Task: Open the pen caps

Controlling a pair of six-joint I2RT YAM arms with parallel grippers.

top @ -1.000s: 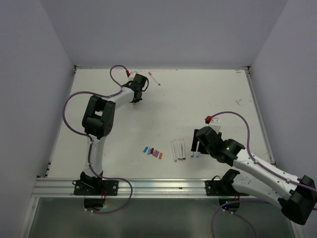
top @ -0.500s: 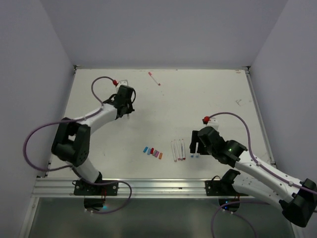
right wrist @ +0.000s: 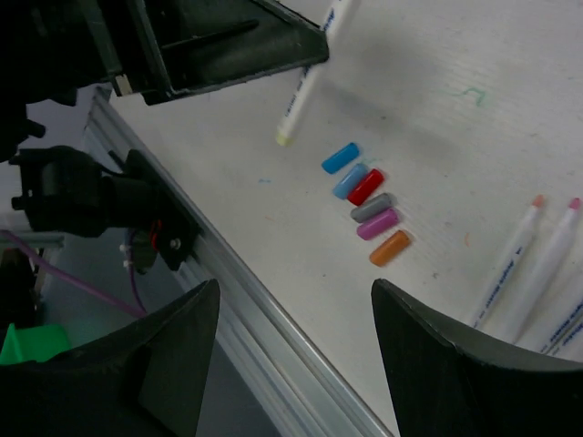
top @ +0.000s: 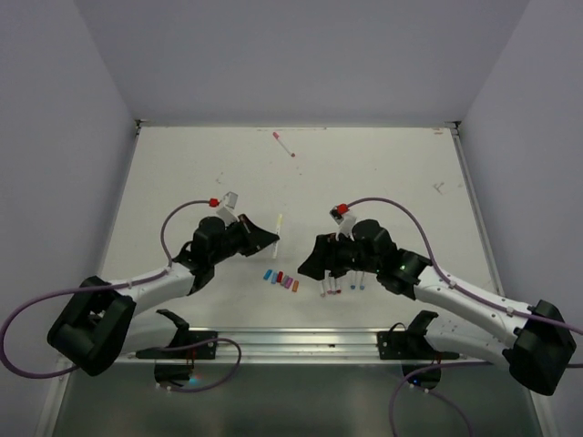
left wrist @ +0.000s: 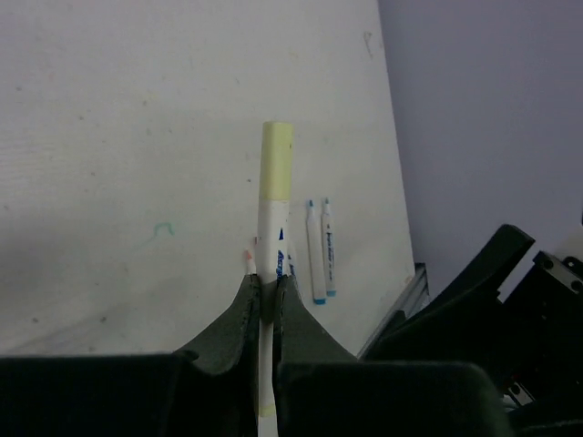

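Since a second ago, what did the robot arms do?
The left gripper swung from the far side to the near middle, and is shut on a yellow-capped pen. The right gripper moved left, open, toward it. The row of caps and the far pen stayed put.

Nothing's actually reading as text here. The pen (left wrist: 271, 228) mid-frame in the left wrist view is showing some blue print on its barrel, but it's coming out too blurry.
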